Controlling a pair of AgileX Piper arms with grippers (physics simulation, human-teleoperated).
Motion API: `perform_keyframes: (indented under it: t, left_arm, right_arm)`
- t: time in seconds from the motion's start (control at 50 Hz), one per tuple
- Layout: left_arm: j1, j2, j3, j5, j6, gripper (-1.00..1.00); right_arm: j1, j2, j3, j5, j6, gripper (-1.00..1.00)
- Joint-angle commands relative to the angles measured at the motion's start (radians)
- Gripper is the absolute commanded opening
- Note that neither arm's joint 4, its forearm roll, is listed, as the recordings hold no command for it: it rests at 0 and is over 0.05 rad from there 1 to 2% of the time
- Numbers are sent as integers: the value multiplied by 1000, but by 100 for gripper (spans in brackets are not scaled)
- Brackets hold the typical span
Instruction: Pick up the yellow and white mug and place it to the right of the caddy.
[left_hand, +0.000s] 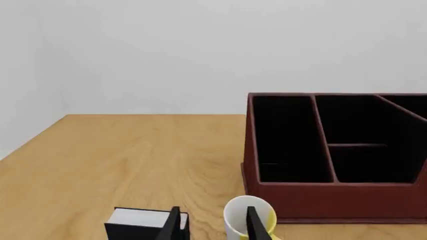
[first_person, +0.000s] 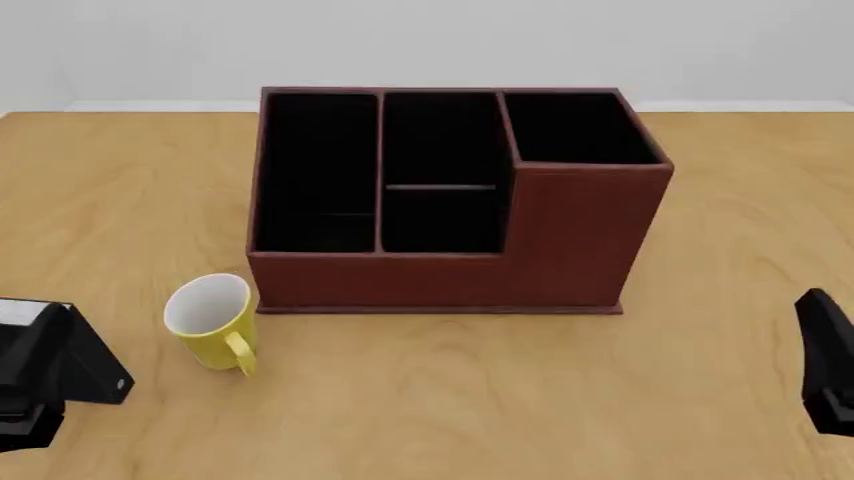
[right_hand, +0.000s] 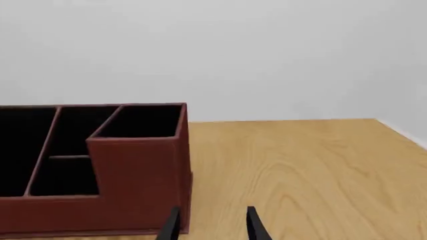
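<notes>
The yellow and white mug (first_person: 211, 322) stands upright on the table by the front left corner of the caddy (first_person: 567, 235), its handle turned toward the near edge. The reddish-brown caddy has black-lined compartments and a taller section on its right. My left gripper (left_hand: 213, 226) is open just short of the mug (left_hand: 241, 214), which shows partly behind one finger (left_hand: 253, 224). In the front view the left gripper (first_person: 64, 368) is left of the mug. My right gripper (right_hand: 212, 226) is open and holds nothing, near the tall corner of the caddy (right_hand: 137, 175).
A dark block with a white top (left_hand: 140, 221) sits close to the other left finger in the left wrist view. The right arm (first_person: 827, 365) hangs at the front view's right edge. Bare wooden table (first_person: 721, 330) lies right of the caddy.
</notes>
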Motion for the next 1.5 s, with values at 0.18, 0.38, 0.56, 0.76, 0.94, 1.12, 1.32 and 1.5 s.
perform_keyframes:
  t: [0.18, 0.38, 0.56, 0.76, 0.94, 1.12, 1.32, 1.5]
  left_arm:
    - [0, 0, 0, 0, 0, 100]
    - [0, 0, 0, 0, 0, 100]
    - [0, 0, 0, 0, 0, 100]
    - [0, 0, 0, 0, 0, 100]
    - [0, 0, 0, 0, 0, 100]
    - [0, 0, 0, 0, 0, 100]
    - [0, 0, 0, 0, 0, 100]
    - [0, 0, 0, 0, 0, 100]
  right_arm:
    - [28, 1, 26, 8, 2, 100]
    - [46, 36, 26, -16, -14, 100]
    - [106, 119, 27, -77, -18, 100]
    - [213, 289, 23, -214, -16, 100]
    - [287, 412, 9, -291, 11, 100]
    - [368, 555, -35, -392, 23, 100]
    - [413, 626, -40, -456, 33, 100]
    - [469, 743, -57, -548, 46, 100]
